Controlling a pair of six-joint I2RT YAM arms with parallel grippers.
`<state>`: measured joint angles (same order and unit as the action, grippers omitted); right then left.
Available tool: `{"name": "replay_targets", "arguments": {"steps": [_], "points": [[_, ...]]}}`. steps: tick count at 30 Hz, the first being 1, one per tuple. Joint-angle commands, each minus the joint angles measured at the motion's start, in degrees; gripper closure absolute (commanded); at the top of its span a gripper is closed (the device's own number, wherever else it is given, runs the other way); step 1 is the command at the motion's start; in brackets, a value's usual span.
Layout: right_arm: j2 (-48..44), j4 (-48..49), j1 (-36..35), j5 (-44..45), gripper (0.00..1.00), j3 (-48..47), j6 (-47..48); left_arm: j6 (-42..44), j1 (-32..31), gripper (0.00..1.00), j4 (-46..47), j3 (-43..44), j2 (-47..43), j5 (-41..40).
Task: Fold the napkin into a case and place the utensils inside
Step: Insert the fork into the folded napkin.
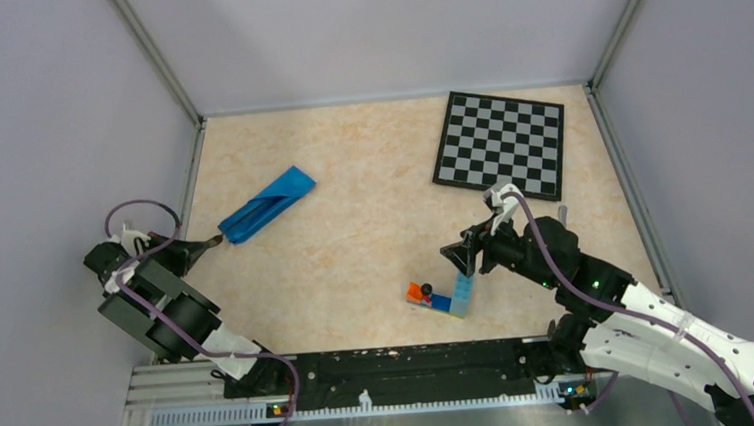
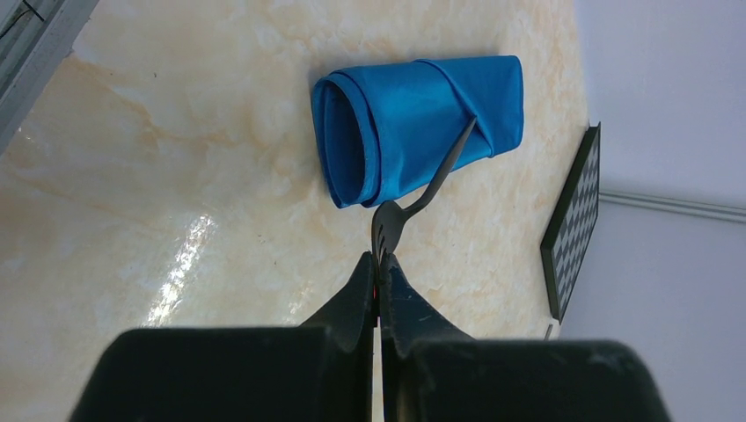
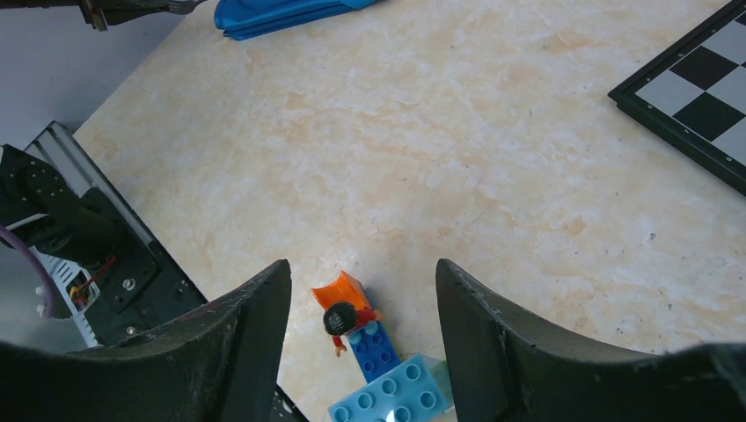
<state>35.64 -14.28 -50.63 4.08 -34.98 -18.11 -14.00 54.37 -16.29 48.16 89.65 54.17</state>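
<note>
Napkin [image 1: 264, 205], a bright blue, slightly shiny cloth, lies folded into a long flat case on the left rear part of the pale marbled table [image 1: 354, 225]. It sits at an angle, with its open, layered end towards the left arm. The left gripper [image 2: 378, 264] has its 2 black fingers pressed together on the tine end of a slim dark grey metal fork [image 2: 422, 189]. The fork's handle slants up across the napkin's edge and its far tip meets a diagonal fold in the cloth. Whether the tip sits under that fold cannot be told from here. On the right side of the table the right gripper [image 3: 362, 264] hangs with its 2 fingers partly open, gripping nothing. It is poised over a small cluster of toy bricks [image 3: 387, 387] in light blue, dark blue and orange, with a tiny dark-headed figure on it. A black-framed chessboard [image 1: 501, 144] with grey and black squares lies flat at the right rear of the table, well apart from the napkin and just behind the right arm.
</note>
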Motion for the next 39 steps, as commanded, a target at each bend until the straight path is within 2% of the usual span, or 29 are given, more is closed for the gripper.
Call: {"name": "replay_targets", "arguments": {"steps": [1, 21, 30, 35, 39], "points": [[-0.3, 0.9, -0.7, 0.7, 0.39, -3.1, 0.2, -0.6, 0.6, 1.0, 2.4, 2.3, 1.5, 1.2], [-0.1, 1.4, -0.6, 0.3, 0.39, -3.0, 0.4, -2.6, -0.5, 1.0, 6.4, 0.6, 2.7, -1.6], [0.2, 1.5, -0.7, 0.1, 0.4, -3.0, 0.4, -4.5, -1.0, 1.0, 9.7, -0.1, 4.8, 0.8], [0.4, 1.7, -0.6, -0.1, 0.39, -2.8, 0.5, -5.9, -2.0, 1.0, 11.6, -0.6, 5.7, 1.6], [0.6, 1.9, -0.6, -0.2, 0.39, -2.8, 0.5, -7.5, -5.2, 1.0, 13.4, -0.2, 6.4, 0.9]]}}
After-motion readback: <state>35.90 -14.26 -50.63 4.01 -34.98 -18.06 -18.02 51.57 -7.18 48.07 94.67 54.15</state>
